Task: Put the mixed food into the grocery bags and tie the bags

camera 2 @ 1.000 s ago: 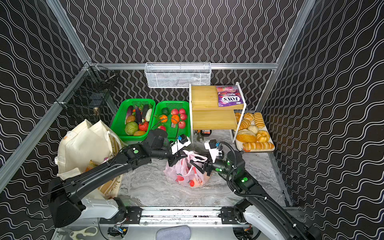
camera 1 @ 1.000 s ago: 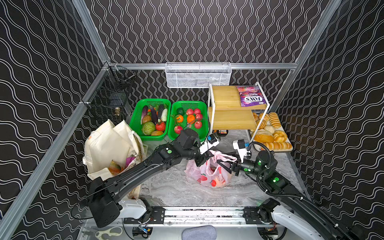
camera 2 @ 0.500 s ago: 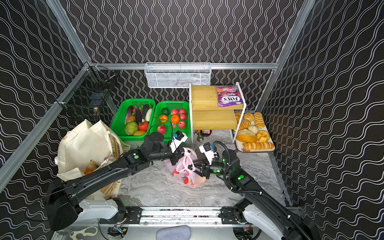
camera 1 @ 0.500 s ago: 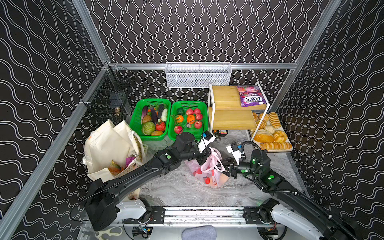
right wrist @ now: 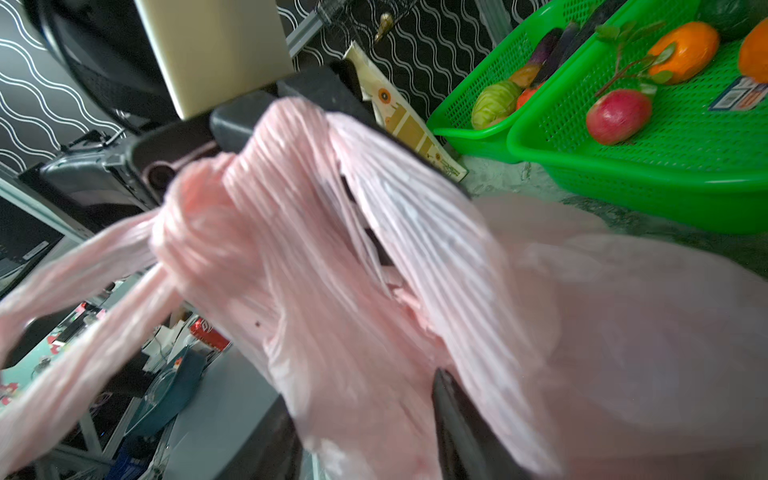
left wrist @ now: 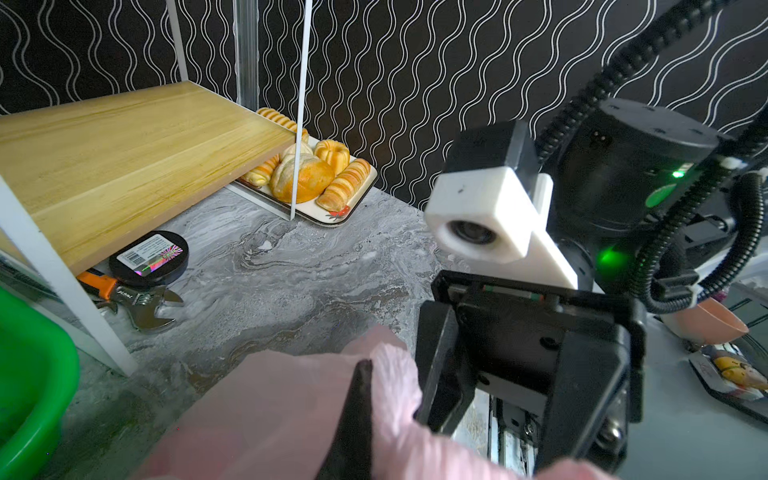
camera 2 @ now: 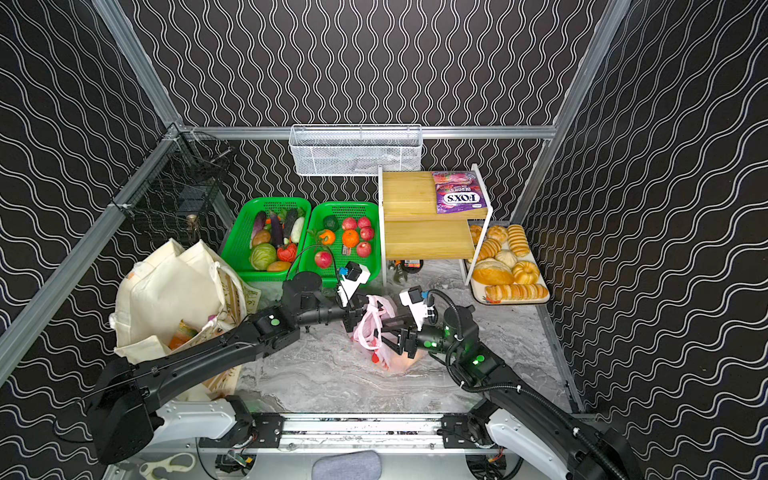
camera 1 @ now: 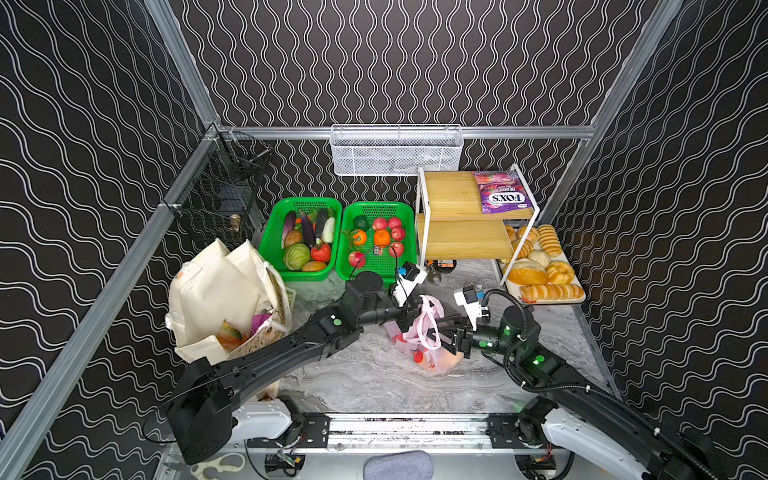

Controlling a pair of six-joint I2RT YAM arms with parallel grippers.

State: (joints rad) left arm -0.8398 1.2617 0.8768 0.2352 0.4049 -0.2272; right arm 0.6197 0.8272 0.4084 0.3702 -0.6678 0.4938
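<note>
**Pink bag held taut for tying at mid-worktop**

The pink plastic bag (camera 1: 434, 359) lies on the marbled worktop (camera 1: 374, 382) between the two arms, just in front of the green baskets. The left tool (camera 1: 412, 316) is clenched on the bag's loop handles (right wrist: 299, 187) and holds them raised. This seems meant to stretch the thin film so the other arm can work on it.

The right tool (camera 1: 441, 337) faces it from the opposite side, close against the gathered plastic. Its jaws stand apart, and the left wrist view shows nothing pinched between them.

In the right wrist view the handles bunch into a twist (right wrist: 195, 216) that looks like a part-made knot. I cannot tell whether it is tight.

Red and orange lumps show through the pink film, probably fruit already packed.

The canvas tote (camera 1: 216, 291) slumps at the left with its mouth open. An orange packet (camera 1: 228, 334) and a purple packet (camera 1: 259, 322) show inside.

The left green basket (camera 1: 305, 201) holds vegetables. The right green basket (camera 1: 376, 204) holds red apples (camera 1: 395, 232) and oranges (camera 1: 381, 237), so some loading may remain.
</note>
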